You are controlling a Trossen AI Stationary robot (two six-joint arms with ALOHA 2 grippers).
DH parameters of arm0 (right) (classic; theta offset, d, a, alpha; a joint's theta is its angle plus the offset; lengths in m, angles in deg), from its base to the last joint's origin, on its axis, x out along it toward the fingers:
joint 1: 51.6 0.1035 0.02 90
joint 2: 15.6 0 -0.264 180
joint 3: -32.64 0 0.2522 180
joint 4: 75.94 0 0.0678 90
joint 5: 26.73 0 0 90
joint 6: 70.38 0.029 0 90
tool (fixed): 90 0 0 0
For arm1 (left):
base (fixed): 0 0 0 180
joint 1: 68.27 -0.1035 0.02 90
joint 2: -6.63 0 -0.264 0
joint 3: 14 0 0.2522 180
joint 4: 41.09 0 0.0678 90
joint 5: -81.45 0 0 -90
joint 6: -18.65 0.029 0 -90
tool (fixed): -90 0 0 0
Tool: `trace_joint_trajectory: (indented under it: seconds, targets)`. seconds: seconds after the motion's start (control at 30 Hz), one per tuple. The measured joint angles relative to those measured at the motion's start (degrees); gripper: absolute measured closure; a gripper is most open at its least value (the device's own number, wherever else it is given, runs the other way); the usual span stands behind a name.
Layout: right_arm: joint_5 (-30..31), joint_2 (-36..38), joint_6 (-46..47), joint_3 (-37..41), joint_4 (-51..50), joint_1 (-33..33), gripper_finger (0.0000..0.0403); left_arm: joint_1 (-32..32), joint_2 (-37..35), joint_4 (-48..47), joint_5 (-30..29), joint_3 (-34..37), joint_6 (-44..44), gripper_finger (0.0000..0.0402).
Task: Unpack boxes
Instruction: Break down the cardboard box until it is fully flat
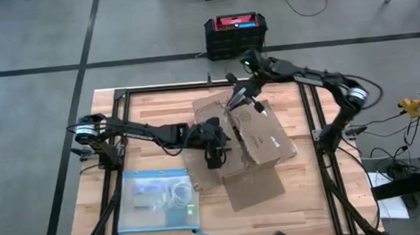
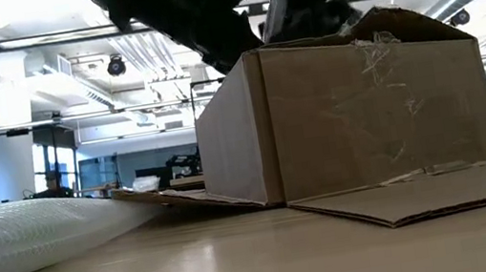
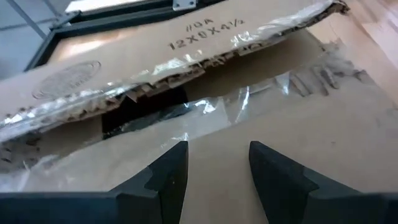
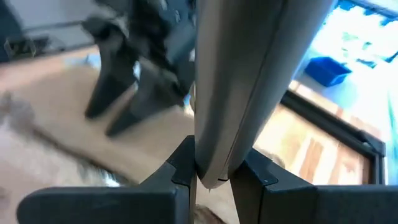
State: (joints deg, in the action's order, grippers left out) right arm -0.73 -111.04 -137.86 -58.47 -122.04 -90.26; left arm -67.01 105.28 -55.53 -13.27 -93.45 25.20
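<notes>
the box [image 1: 244,133] sits mid-table, flaps splayed; right gripper [image 4: 211,177] pinches a grey tool, left gripper [image 3: 217,165] hovers spread over the taped seam, and the slick tape looks a poor hold

Left hand [image 3: 217,165] hovers, fingers parted; right hand [image 4: 214,174] (arm outstretched) is pinched closed.
</notes>
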Motion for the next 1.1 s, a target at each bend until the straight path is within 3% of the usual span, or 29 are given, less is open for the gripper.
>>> trace_joint_trajectory:
  seconds: [0.13,0.23,0.57,0.87,1.1]
  targets:
    - [2.4,-7.9,-18.4,-11.0,-20.8,-0.5,0.0356,0.4,-0.3,-1.8,0.4,0.0,-1.7,0.0245]
    - [1.9,-11.9,-27.0,-15.9,-29.6,-0.4,0.0356,0.4,-0.5,-2.6,1.3,0.3,-3.4,0.0245]
    - [0.6,-15.7,-29.3,-21.6,-29.7,0.1,0.0356,0.2,-1.1,-3.7,1.8,0.9,-5.0,0.0245]
    - [1.1,-16.2,-30.9,-21.2,-28.5,0.6,0.0356,0.2,-1.1,-3.4,1.4,1.0,-6.8,0.0245]
    - [6.0,-16.2,-32.1,-21.2,-26.8,0.5,0.0356,0.6,-1.1,-3.3,1.3,1.0,-7.6,0.0245]
